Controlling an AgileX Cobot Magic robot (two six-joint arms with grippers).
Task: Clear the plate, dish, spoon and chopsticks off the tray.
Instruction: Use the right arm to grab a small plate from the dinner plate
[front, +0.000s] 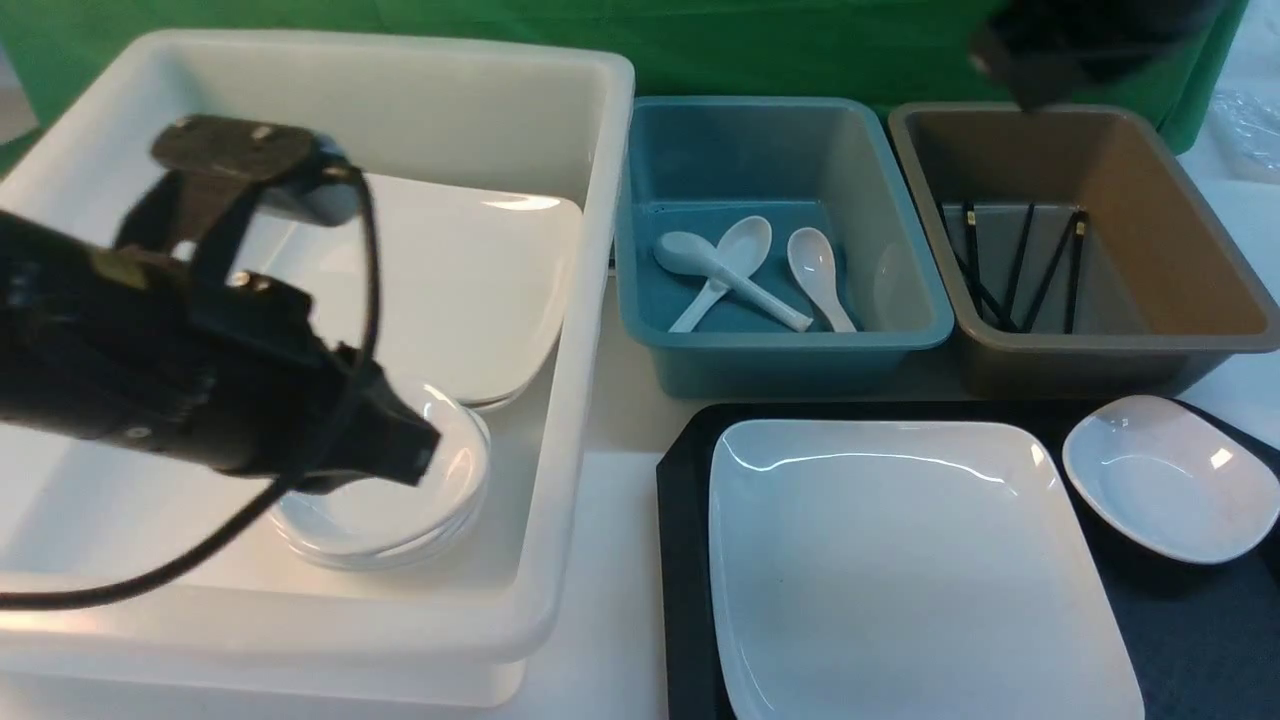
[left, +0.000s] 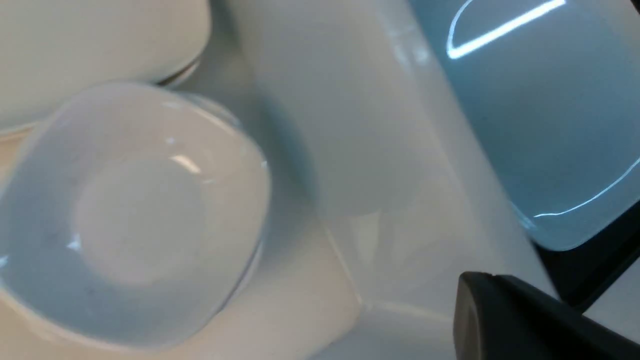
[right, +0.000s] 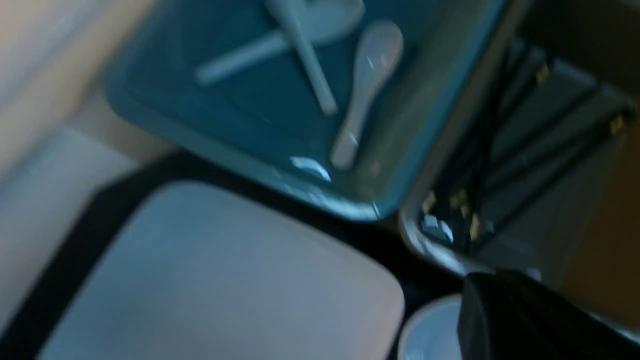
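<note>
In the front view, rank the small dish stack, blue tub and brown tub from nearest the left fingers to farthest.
1. Dish stack, right at the fingers
2. Blue tub, middle
3. Brown tub, far right

From my remote seat, the big white rounded-corner plate (front: 920, 570) lies on the black plastic tray (front: 688, 560), with a small white rounded dish (front: 1172, 478) to its right. Behind the tray, I have three white spoons (front: 815, 265) in the blue rectangular tub (front: 790, 358) and black chopsticks (front: 1017, 262) in the brown rectangular tub (front: 1130, 350) right of it. Left of the tray is the large white plastic tub (front: 560, 400), holding white plates (front: 460, 290) behind stacked white dishes (front: 440, 500).
</note>
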